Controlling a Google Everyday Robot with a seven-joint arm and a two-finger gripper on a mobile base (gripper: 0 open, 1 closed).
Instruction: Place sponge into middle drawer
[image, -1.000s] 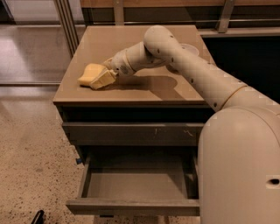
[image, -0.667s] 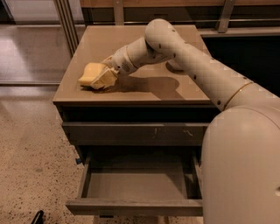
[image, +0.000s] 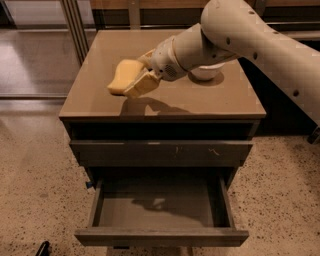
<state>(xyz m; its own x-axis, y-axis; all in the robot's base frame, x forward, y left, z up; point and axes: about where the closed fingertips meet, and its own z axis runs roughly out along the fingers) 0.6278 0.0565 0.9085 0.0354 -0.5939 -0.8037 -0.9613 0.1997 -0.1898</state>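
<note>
The pale-yellow sponge (image: 121, 79) is held in my gripper (image: 134, 76), which is shut on it. The sponge hangs a little above the brown cabinet top (image: 100, 95), over its front-left part, and casts a shadow there. My white arm (image: 240, 30) reaches in from the upper right. The middle drawer (image: 160, 207) is pulled open below the cabinet front. Its flat grey tray is bare and its plain front (image: 161, 237) faces me. The gripper is above and behind the open drawer.
A white bowl (image: 207, 73) sits on the cabinet top at the right, partly hidden by my arm. A shut grey drawer front with pale scratches (image: 161, 152) lies above the open drawer. Speckled floor (image: 35, 190) surrounds the cabinet. A glass partition (image: 35, 50) stands at left.
The gripper has lifted the sponge off the cabinet top and carried it a little right and toward the front edge. The arm has swung higher across the view.
</note>
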